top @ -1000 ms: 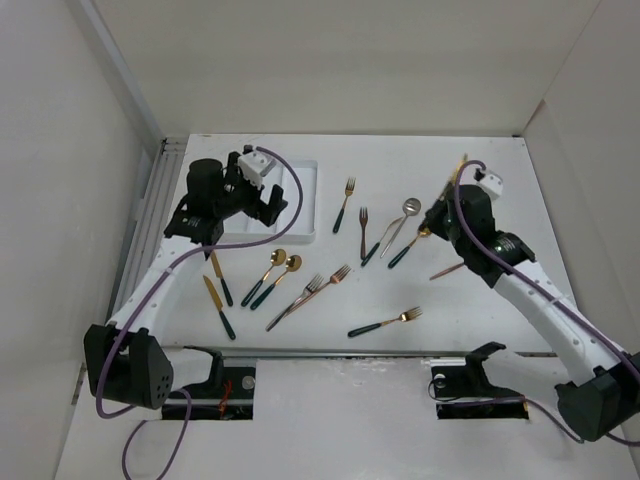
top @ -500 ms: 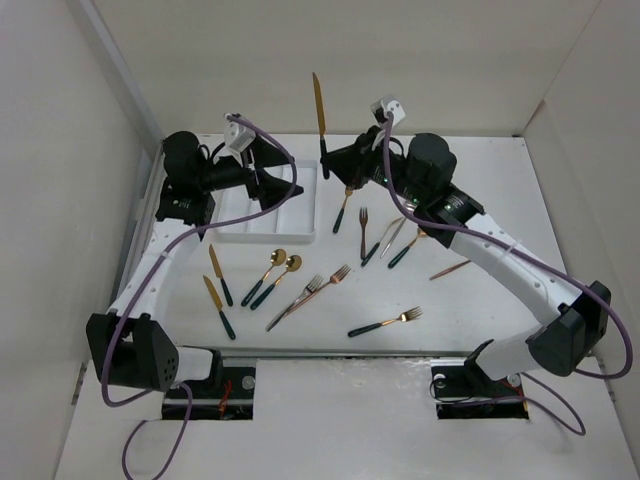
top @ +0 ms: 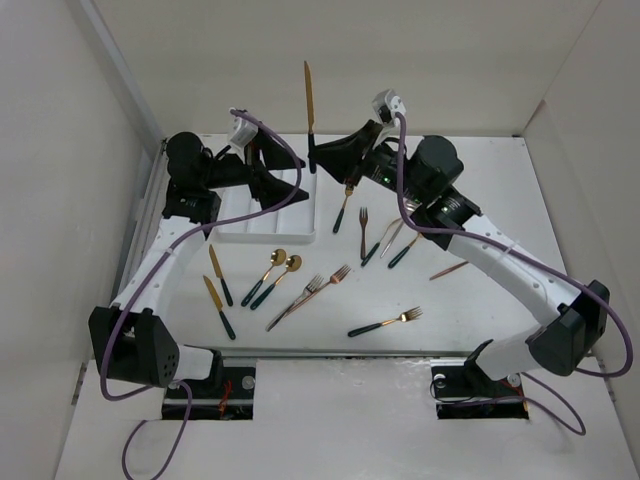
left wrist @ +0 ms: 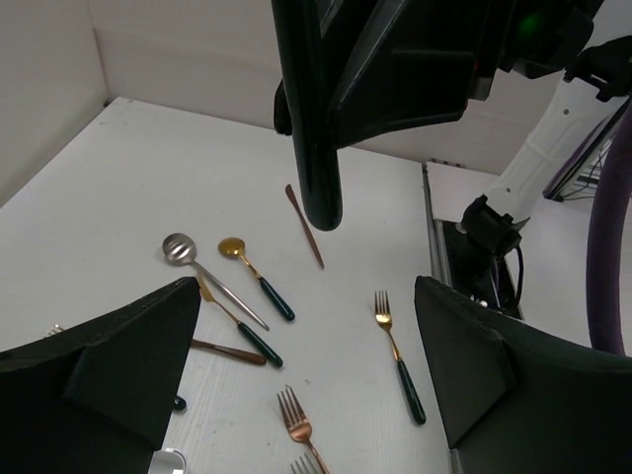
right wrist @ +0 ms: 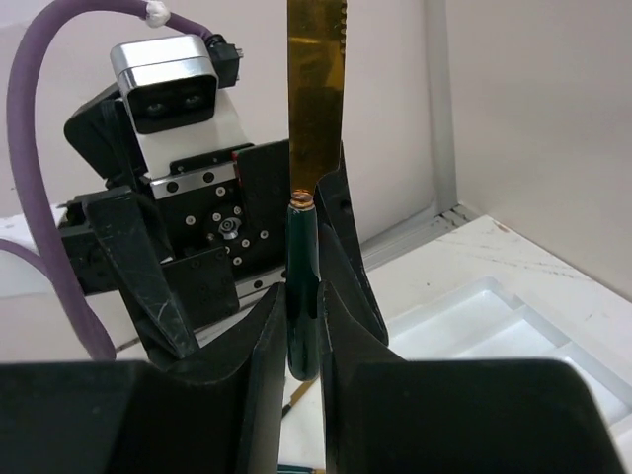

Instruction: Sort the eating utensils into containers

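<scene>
The right end effector point(right wrist: 303, 341) pinches a gold-bladed knife with a dark green handle point(top: 307, 100) upright (blade up) at the top view's upper centre. The spread left end effector point(top: 272, 178) is just beside it, by the shallow white plastic tray point(top: 300, 232). Other green-handled forks and spoons point(top: 385, 322) lie mid-frame on the white tabletop point(top: 480, 300).

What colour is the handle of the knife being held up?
Knife handle: dark green, clearest in the right wrist view.
</scene>
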{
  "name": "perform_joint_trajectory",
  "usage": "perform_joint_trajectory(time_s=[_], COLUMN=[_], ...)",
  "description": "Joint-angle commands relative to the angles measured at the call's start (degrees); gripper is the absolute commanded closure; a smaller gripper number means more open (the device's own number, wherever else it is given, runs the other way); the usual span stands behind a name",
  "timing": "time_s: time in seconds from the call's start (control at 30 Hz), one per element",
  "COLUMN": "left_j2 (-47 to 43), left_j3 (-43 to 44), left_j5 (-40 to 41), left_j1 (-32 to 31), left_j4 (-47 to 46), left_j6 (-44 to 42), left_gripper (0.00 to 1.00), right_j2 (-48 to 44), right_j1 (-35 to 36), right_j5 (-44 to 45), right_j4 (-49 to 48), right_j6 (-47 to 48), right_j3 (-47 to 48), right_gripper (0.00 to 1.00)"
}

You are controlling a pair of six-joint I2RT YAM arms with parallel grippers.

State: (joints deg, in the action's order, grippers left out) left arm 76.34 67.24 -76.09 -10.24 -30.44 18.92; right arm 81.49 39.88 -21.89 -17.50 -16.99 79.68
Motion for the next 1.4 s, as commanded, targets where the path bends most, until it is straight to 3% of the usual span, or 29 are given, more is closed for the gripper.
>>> perform_joint_trajectory(time_s=[0.0, 0.27, 0.57, 0.73, 1.03, 1.23, 1.27, 1.3, 1.33, 1.37], left_j2=[-0.23, -0.22, 0.31, 0.31, 0.31, 0.31, 0.31, 0.31, -0.22, -0.22], left_j3=[2.28, -0.18, -1.32, -1.85, -2.47, -2.55, -2.56, -3.08, -3.08, -3.08], left_j5=[-0.72, 2.00, 3.32, 3.94, 5.08, 9.20, 10.08, 11.13, 13.49, 15.17], left_j1=[-1.10, -2.15, -2.68, -2.68, -2.68, -0.83, -0.14, -0.13, 1.35, 1.88], left_j4=[-7.35, -17.72, -18.96, -18.96, -17.21, -10.63, -6.35, -3.61, -0.62, 7.68], left_j6=[4.72, 13.07, 13.08, 13.08, 14.31, 14.83, 13.27, 11.95, 10.28, 4.35], left_gripper=[0.12, 0.26, 0.56, 0.61, 1.00, 1.00, 1.00, 1.00, 1.00, 1.00], right_j2=[0.68, 1.74, 1.74, 2.88, 3.50, 4.02, 4.02, 4.72, 5.25, 5.25], right_j1=[0.99, 1.52, 2.05, 2.57, 2.57, 2.57, 2.57, 2.05, 2.05, 1.52], right_j5=[0.09, 0.09, 0.09, 0.09, 0.70, 2.46, 3.07, 3.08, 3.08, 3.08], right_j4=[-5.62, -5.62, -5.62, -6.23, -7.73, -7.73, -7.73, -7.73, -7.73, -7.73], right_j6=[-1.11, -1.64, -2.16, -2.86, -4.28, -4.28, -4.28, -4.28, -4.80, -4.80], right_j3=[0.92, 0.92, 0.92, 0.92, -0.48, -1.72, -1.72, -1.72, -1.72, -1.72], right_gripper=[1.00, 1.00, 1.00, 1.00, 1.00, 1.00, 0.94, 0.82, 0.57, 0.45])
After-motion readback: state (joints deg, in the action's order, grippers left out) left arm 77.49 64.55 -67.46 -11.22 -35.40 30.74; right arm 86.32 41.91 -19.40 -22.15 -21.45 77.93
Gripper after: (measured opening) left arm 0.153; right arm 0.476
